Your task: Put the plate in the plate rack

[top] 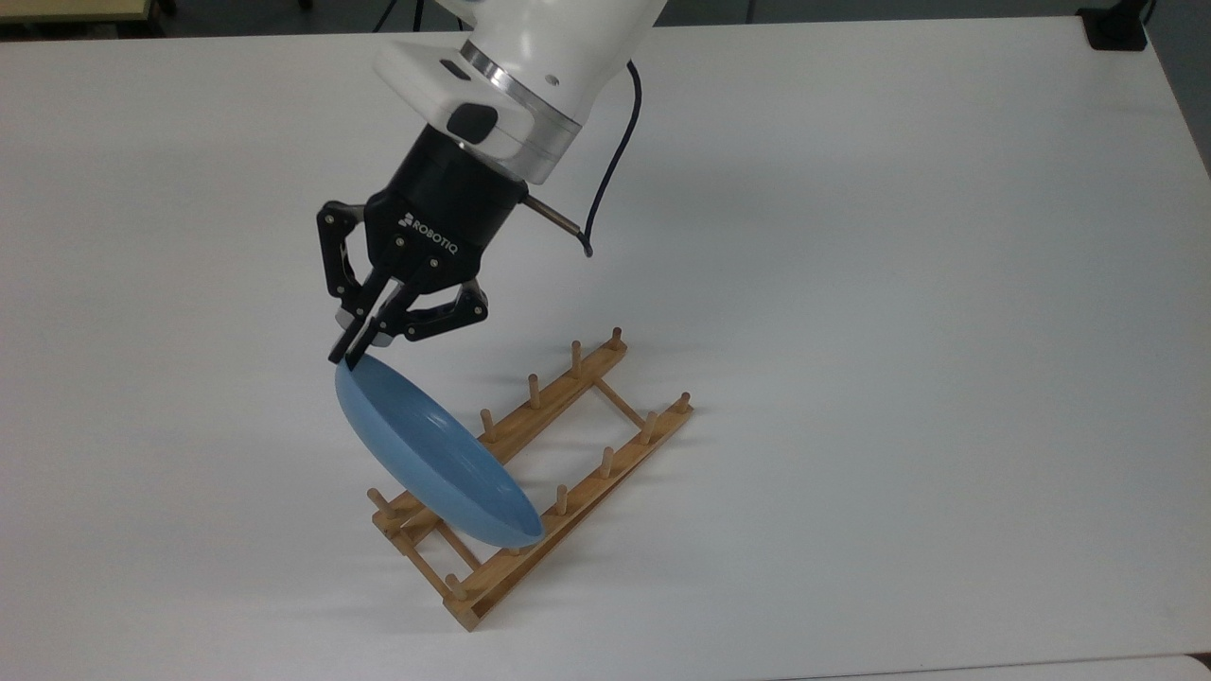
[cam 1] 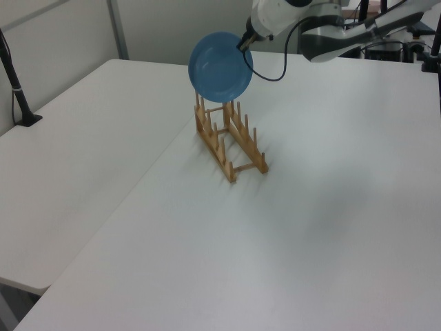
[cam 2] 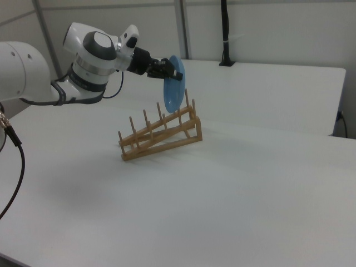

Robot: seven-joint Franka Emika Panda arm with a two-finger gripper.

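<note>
The claw [top: 352,352] is clamped on the upper rim of the plate [top: 430,461], which hangs edge-on and tilted over the end of the plate rack [top: 605,445] at the top view's lower left; its bottom edge seems just above the pegs, though contact is hard to judge; if it lands on a peg instead of between two, it could twist in the grip or shove the light rack across the worktop [top: 899,284].
</note>
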